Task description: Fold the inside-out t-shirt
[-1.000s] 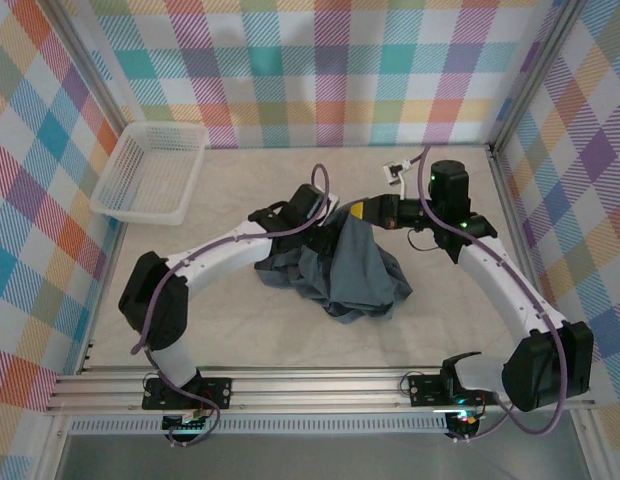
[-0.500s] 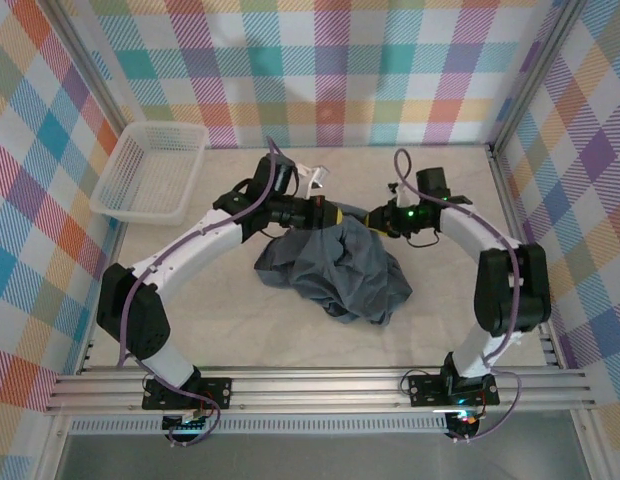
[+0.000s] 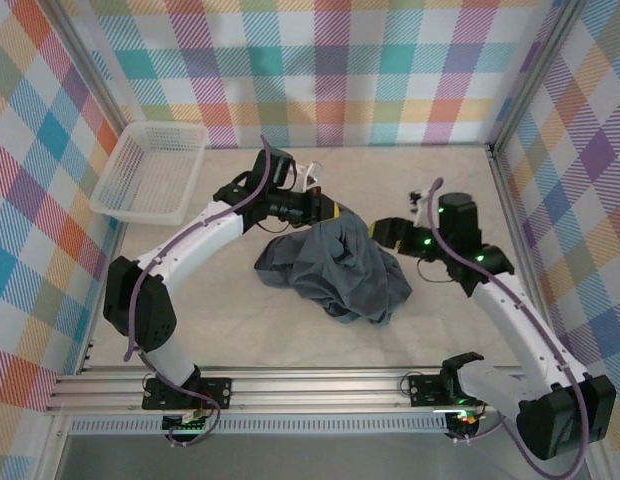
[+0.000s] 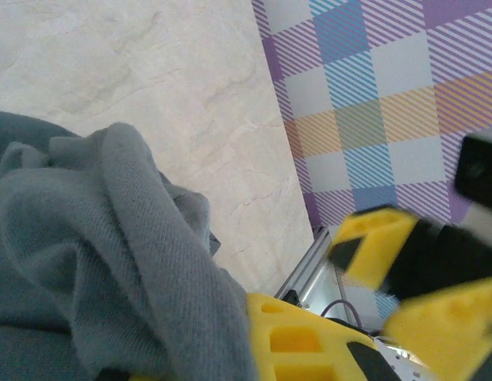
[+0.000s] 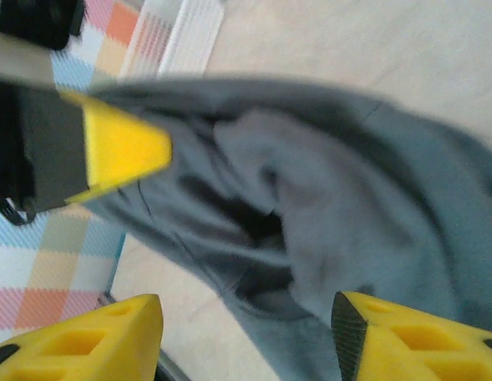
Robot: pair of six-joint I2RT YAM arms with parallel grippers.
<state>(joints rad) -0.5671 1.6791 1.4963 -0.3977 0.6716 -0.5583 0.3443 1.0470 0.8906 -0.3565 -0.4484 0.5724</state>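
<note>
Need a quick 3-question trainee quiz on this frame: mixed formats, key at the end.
1. True or false: the left gripper is shut on the crumpled dark slate-grey t-shirt.
2. Multiple choice: the right gripper is
A. shut on the t-shirt
B. open, with the t-shirt in front of its fingers
C. shut on the basket's rim
3. Fill in: the white plastic mesh basket stands in the far ____ corner of the table.

Key: 1 true; 2 B; 3 left.
</note>
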